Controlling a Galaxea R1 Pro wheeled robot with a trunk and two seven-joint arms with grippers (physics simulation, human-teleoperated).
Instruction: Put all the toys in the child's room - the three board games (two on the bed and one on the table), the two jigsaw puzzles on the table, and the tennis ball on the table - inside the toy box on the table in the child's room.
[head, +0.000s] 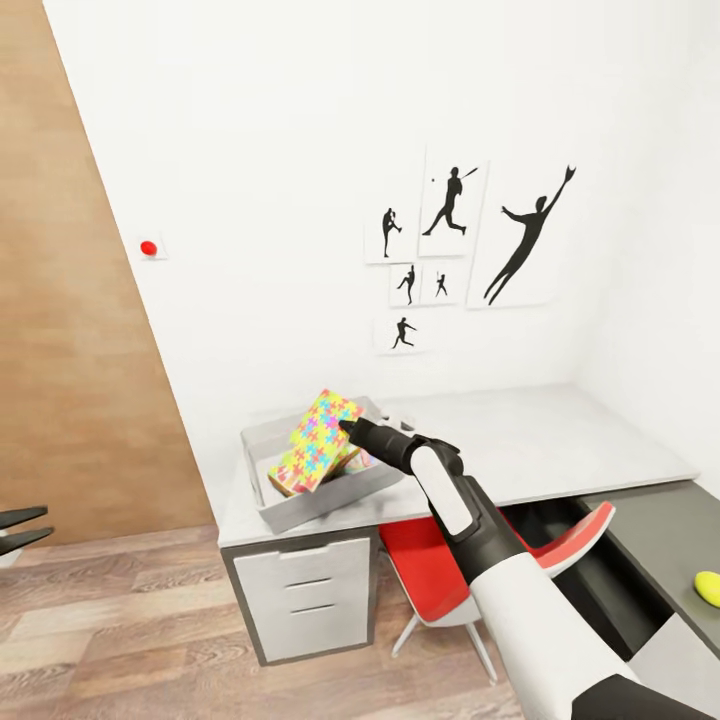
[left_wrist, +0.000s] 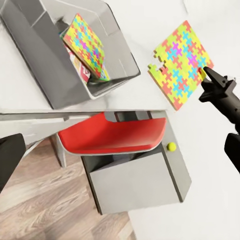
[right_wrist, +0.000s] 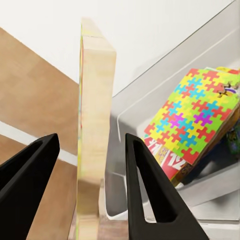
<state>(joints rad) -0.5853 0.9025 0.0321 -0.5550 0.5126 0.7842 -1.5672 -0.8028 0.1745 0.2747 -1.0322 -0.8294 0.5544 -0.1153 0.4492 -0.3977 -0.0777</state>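
My right gripper (head: 347, 428) is shut on the upper edge of a bright multicoloured jigsaw puzzle (head: 318, 442), which hangs tilted over the grey toy box (head: 300, 508) on the white table (head: 530, 440). The right wrist view has this puzzle (right_wrist: 95, 125) edge-on between the two black fingers (right_wrist: 145, 190). A second jigsaw puzzle (right_wrist: 192, 117) leans inside the box on top of a board game (right_wrist: 165, 160). The yellow tennis ball (head: 707, 588) lies on a dark surface at the right. My left gripper (head: 20, 528) hangs open and empty at the left edge.
A red chair (head: 430, 570) is tucked under the table beside a grey drawer unit (head: 300, 595). A wooden panel (head: 70, 350) stands to the left, over wood flooring. Baseball pictures (head: 455, 240) hang on the white wall behind the table.
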